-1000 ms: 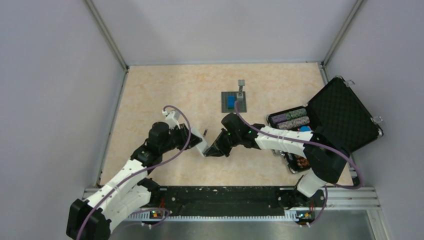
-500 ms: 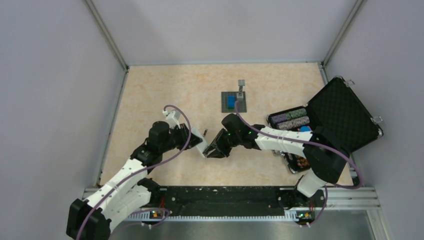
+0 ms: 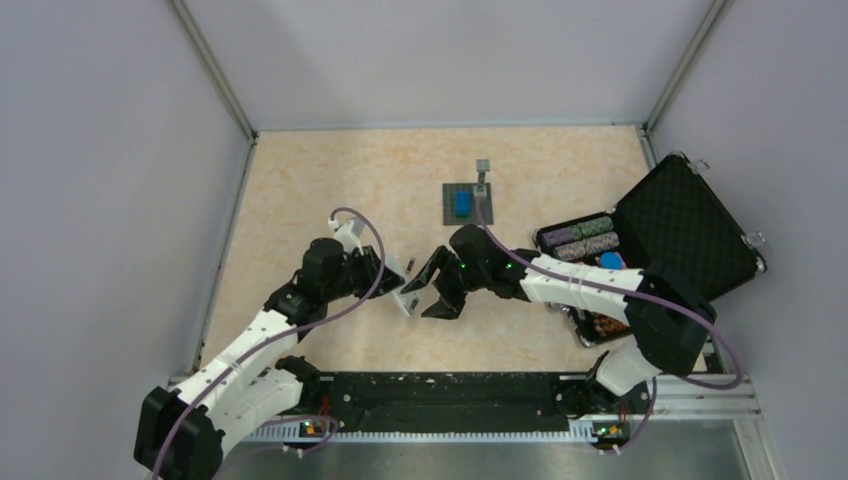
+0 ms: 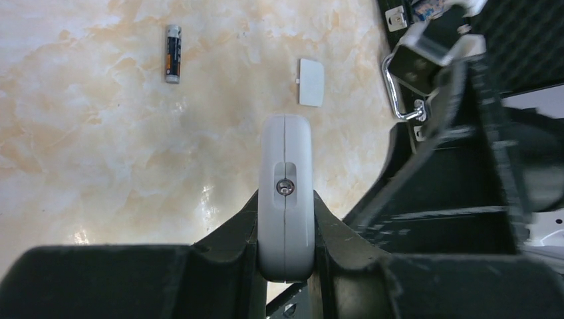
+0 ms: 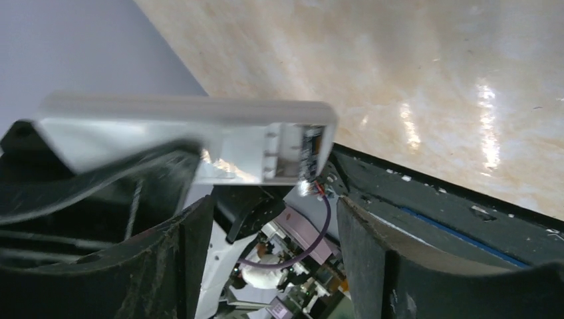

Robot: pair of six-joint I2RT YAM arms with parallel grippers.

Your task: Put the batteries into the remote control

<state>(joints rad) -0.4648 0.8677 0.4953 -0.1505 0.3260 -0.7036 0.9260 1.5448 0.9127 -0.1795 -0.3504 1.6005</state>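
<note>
My left gripper (image 3: 392, 285) is shut on the white remote control (image 3: 408, 297), held on edge above the table. In the left wrist view its narrow side (image 4: 286, 193) stands clamped between both fingers. My right gripper (image 3: 433, 290) is open just to the right of it, nothing between its fingers (image 5: 372, 252). The right wrist view shows the remote control (image 5: 199, 133) lying across above the open jaws, its battery compartment uncovered, with something dark (image 5: 310, 143) inside the end. One of the batteries (image 4: 173, 53) lies loose on the table. A small white cover (image 4: 310, 81) lies near it.
A grey plate with a blue block (image 3: 467, 204) sits at the back middle. An open black case (image 3: 690, 225) holding poker chips (image 3: 585, 238) stands at the right, its metal latch (image 4: 406, 73) well away from the remote. Grey walls close in the table.
My right gripper has opened from nearly shut to wide and pulled slightly back from the remote. The left gripper still clamps the remote in about the same place.
</note>
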